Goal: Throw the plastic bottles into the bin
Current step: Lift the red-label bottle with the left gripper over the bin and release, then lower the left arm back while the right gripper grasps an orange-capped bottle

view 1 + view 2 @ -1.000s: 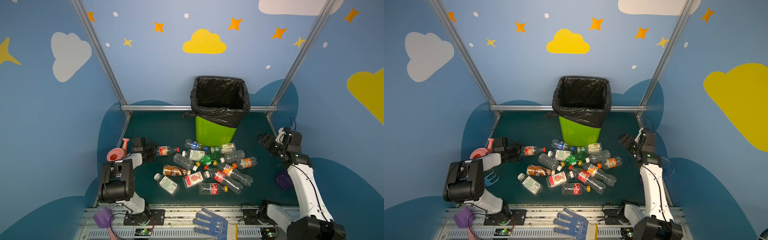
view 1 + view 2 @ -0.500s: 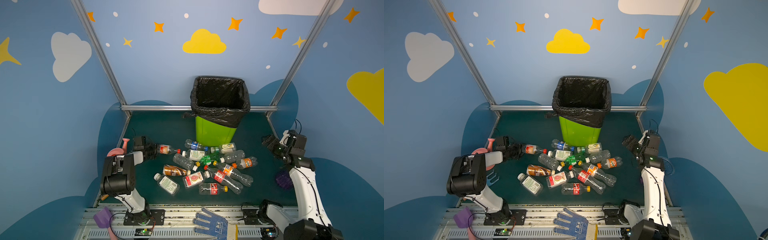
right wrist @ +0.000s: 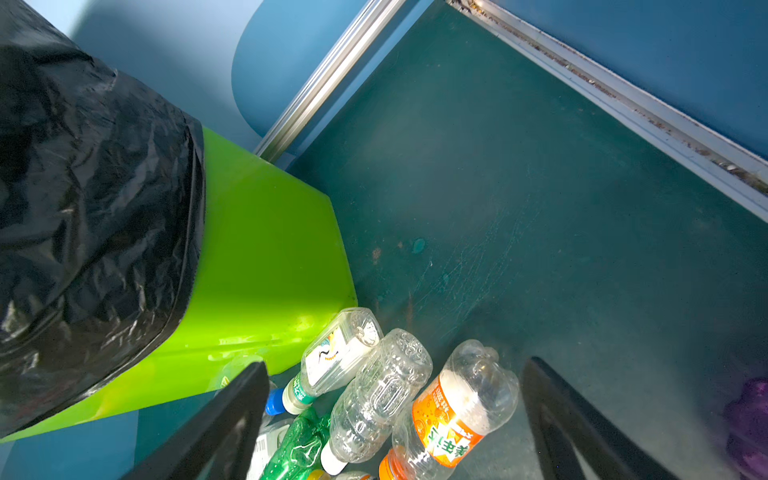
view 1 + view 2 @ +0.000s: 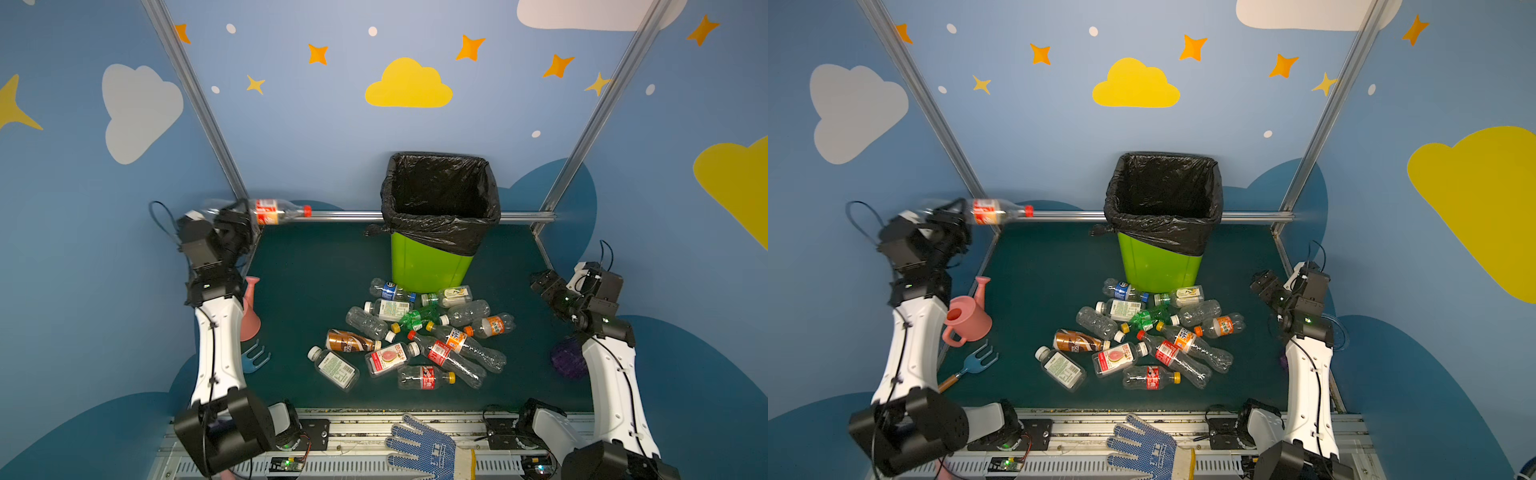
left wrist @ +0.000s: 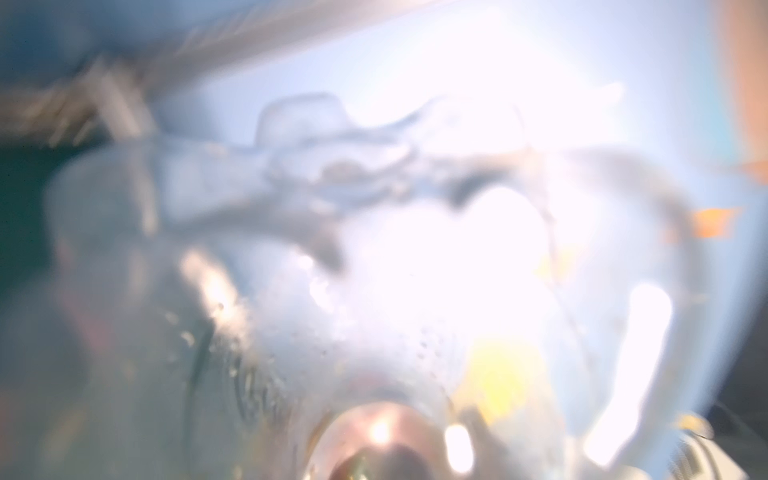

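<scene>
A clear plastic bottle with a red label and red cap (image 4: 271,211) (image 4: 988,212) is held level in the air at the far left, pointing toward the bin. My left gripper (image 4: 239,220) (image 4: 953,224) is shut on its base end. In the left wrist view the bottle (image 5: 374,270) fills the picture as a blur. The lime-green bin (image 4: 430,266) (image 4: 1156,266) (image 3: 257,249) with its black bag stands at the back centre. Several plastic bottles (image 4: 415,332) (image 4: 1142,332) lie heaped in front of it. My right gripper (image 4: 540,286) (image 4: 1262,284) (image 3: 395,365) hangs open over the heap's right edge, holding nothing.
A pink watering can (image 4: 967,318) and a blue hand fork (image 4: 976,361) lie beside the left arm. A purple ribbed vase (image 4: 566,357) sits by the right arm. A blue knitted glove (image 4: 424,451) lies on the front rail. A metal bar (image 4: 345,215) runs behind the bin.
The left gripper shut on the red-labelled bottle at floor level and has swung it high into the air. The right arm has sunk a little, jaws still open.
</scene>
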